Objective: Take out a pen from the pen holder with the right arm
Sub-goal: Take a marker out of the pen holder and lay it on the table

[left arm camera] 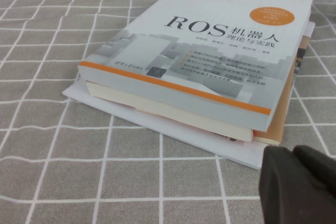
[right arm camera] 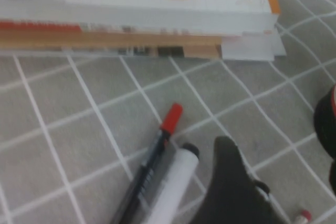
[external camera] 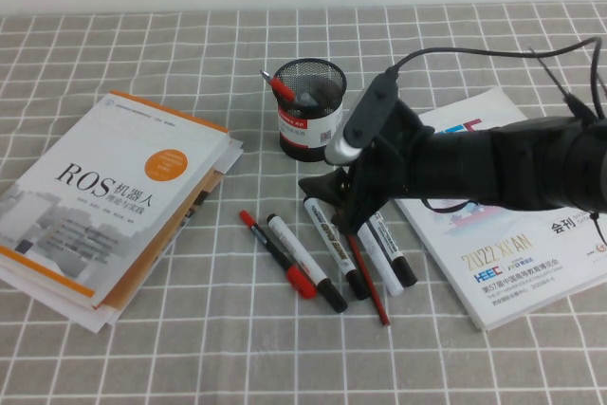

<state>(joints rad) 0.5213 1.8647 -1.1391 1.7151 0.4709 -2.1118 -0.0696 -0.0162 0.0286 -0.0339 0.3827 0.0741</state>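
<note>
Nearest, the left gripper (left arm camera: 292,156) hangs by a corner of the stacked books (left arm camera: 199,77) at the table's nine o'clock, its dark pads pressed together. Beyond, a row of loose white and black pens (external camera: 305,265) lies on the grey checked cloth (external camera: 190,358). Just over their far ends hovers the right gripper (external camera: 327,194), jaws apart, holding nothing. Farther, at its twelve o'clock, stands the black mesh pen holder (external camera: 310,116), with a red-capped pen (external camera: 281,86) leaning at its ten o'clock rim.
</note>
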